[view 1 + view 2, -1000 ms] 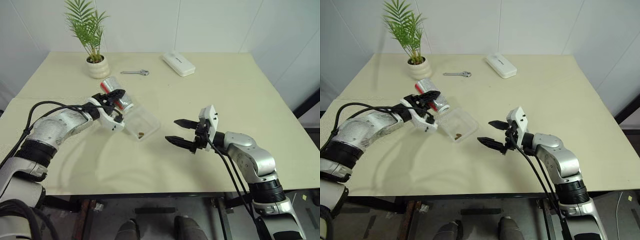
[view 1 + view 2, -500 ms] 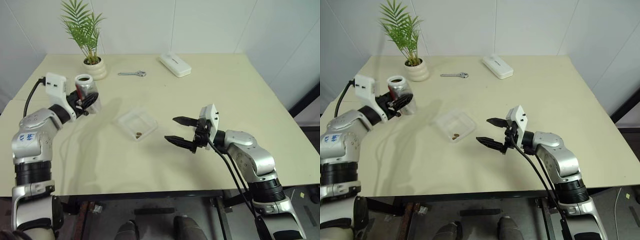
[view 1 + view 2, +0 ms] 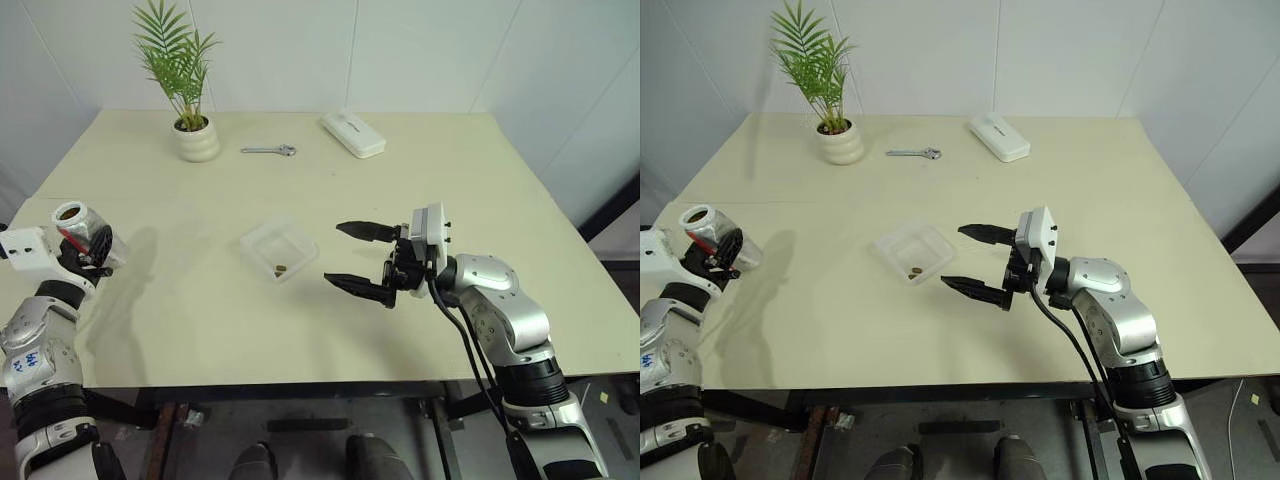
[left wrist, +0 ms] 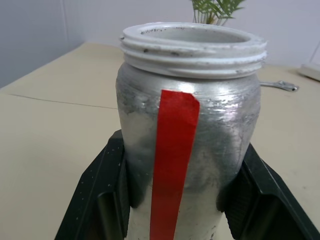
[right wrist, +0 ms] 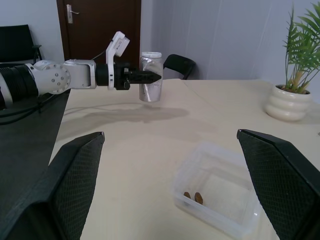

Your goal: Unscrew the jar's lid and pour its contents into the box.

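Observation:
My left gripper (image 3: 88, 252) is shut on the jar (image 3: 80, 224), a silvery cylinder with a red strip (image 4: 172, 165). It holds the jar roughly upright above the table's far left edge. The jar's threaded mouth (image 4: 192, 44) is bare; the lid is out of view. The box (image 3: 279, 250), a clear shallow tray, sits mid-table with the contents (image 3: 281, 269), a few brown bits, in its near corner. Just right of the box, my right gripper (image 3: 335, 254) hovers open and empty, pointing left toward it.
A white plant pot (image 3: 198, 140) stands at the back left. A small wrench (image 3: 270, 149) and a white oblong case (image 3: 353, 132) lie along the back. The table's left edge (image 3: 30, 200) runs close to the jar.
The left arm swung the jar away from above the box, out to the far left and lower, turning it from tipped to upright. The right gripper rose slightly, still open.

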Robot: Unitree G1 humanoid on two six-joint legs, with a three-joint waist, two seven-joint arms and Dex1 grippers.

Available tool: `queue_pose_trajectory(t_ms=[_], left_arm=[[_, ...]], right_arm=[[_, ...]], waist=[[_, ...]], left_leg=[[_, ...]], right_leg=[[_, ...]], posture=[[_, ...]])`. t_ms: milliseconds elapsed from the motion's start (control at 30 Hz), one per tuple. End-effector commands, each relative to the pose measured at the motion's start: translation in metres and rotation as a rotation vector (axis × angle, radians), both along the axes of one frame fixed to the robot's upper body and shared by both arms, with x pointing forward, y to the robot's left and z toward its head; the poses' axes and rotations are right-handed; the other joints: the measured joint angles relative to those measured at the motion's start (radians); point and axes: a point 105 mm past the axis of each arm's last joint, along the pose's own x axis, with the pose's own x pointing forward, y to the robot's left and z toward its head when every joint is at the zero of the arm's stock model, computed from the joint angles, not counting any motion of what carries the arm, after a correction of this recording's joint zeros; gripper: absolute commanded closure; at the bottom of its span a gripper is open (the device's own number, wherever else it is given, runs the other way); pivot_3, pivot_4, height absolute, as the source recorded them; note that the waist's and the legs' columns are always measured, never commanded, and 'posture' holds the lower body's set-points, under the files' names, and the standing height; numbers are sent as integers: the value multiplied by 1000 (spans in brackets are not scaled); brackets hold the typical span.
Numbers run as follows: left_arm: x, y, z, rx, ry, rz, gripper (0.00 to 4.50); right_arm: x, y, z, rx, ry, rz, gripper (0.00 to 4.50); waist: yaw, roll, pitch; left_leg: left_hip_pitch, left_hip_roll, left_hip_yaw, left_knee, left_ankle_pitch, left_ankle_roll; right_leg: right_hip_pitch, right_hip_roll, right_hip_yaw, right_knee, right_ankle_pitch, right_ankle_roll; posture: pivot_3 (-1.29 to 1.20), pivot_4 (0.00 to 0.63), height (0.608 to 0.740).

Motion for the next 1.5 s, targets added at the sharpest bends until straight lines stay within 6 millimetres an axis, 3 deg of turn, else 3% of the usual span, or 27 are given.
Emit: queue_pose_trajectory(t_ms=[33,133,400,633,733,1133,1300,1400,1500], left_arm=[[-7,8,0,17,-40,18,2570],[-8,10,-5,-15,-50,11,2570],[-8,21,-15,-16,-17,53,24],[-13,22,-18,-6,-2,60,24],[-22,8,-18,-17,-28,-26,24],[-65,2,-19,69,10,65,24],[-96,3,-26,100,105,76,24],[-100,-20,-27,111,156,-65,24],[-103,-60,-18,204,200,-283,24]], right_arm=[[-2,-3,14,24,-67,-1,23],[2,-3,14,24,-66,-15,23],[3,-6,14,47,-40,-46,0],[2,-4,13,56,-35,-41,0],[-1,-1,11,64,-26,-33,0],[-10,5,3,96,35,2,0],[-11,5,-2,97,54,7,0],[-11,3,-3,95,60,6,0],[-10,-1,-1,85,60,-4,0]], waist=[[2,0,0],[2,0,0],[3,0,0],[2,0,0],[0,0,0],[1,-1,-1],[-15,-2,-1],[-19,-3,-2],[-19,-3,-2]], left_leg=[[0,0,0,0,0,0],[0,0,0,-1,0,0],[0,0,1,-1,0,0],[0,0,1,-2,0,0],[0,1,1,-3,0,0],[1,2,2,-4,-2,0],[1,4,3,-7,-2,0],[1,4,3,-10,-2,-1],[0,4,3,-11,-2,-1]], right_leg=[[0,0,0,0,0,0],[0,0,0,-1,0,0],[0,0,0,-1,0,0],[0,0,0,-2,0,0],[0,0,0,-2,0,0],[0,0,-1,-6,0,-2],[0,0,-1,-10,0,-4],[-1,0,-2,-11,-1,-6],[-1,0,-2,-15,-3,-10]], posture=[[0,150,740],[0,150,740],[0,150,740],[0,150,740],[0,150,740],[0,150,740],[0,150,740],[0,150,740],[0,150,740]])
